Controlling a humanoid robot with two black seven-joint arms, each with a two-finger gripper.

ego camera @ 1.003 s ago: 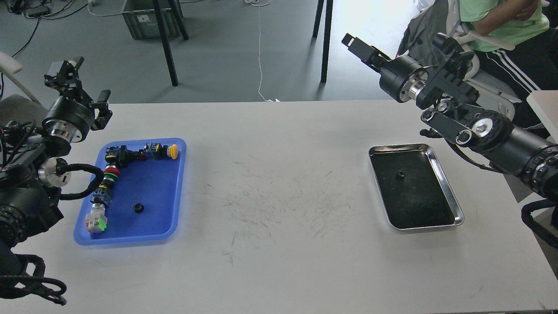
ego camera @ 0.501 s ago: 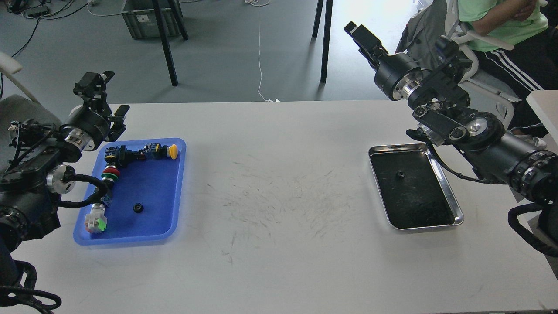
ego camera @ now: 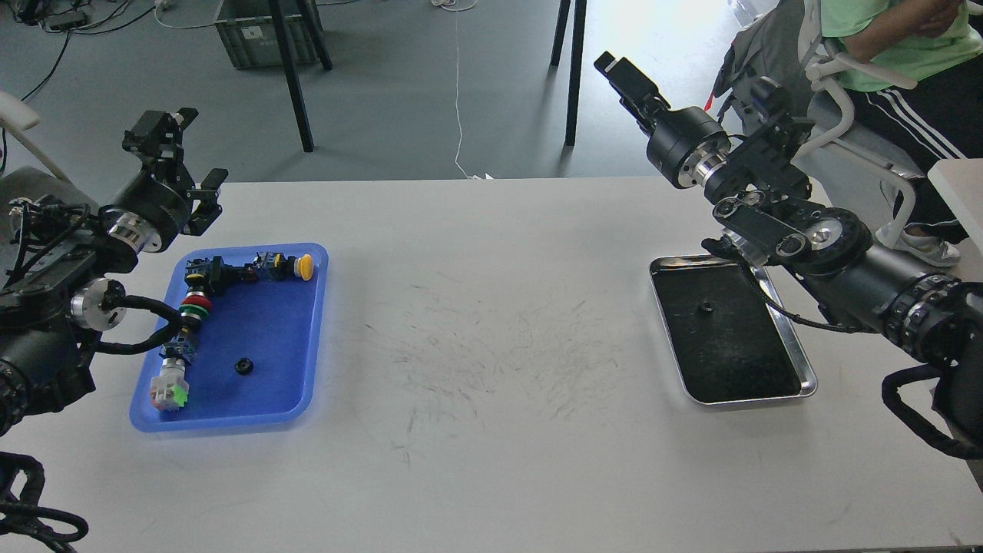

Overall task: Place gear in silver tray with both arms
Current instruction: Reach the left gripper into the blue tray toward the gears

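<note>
Presently one small black gear [ego camera: 243, 366] lies loose on the floor of the blue tray [ego camera: 307, 338], at the lower left of the frame, near that tray's front edge and beside a row of push-button switches [ego camera: 188, 319]. A second small dark gear [ego camera: 704, 309] sits in the silver tray [ego camera: 799, 361], right of centre on the bench [ego camera: 491, 430].

The left gripper [ego camera: 165, 146] hangs raised at the upper left, above and behind the blue tray's far left corner. Its jaws appear parted and hold nothing. The loose gear lies below and to the right of it in frame, toward the near edge.

The right gripper [ego camera: 618, 73] is raised at the upper centre-right, pointing away beyond the bench's far edge. Its jaws are seen end-on; I cannot tell their spread, and nothing is seen in them.

Judgement: the left arm is much the nearer to the loose gear and would make the pick. The gear is round, so no long axis governs approach.
</note>
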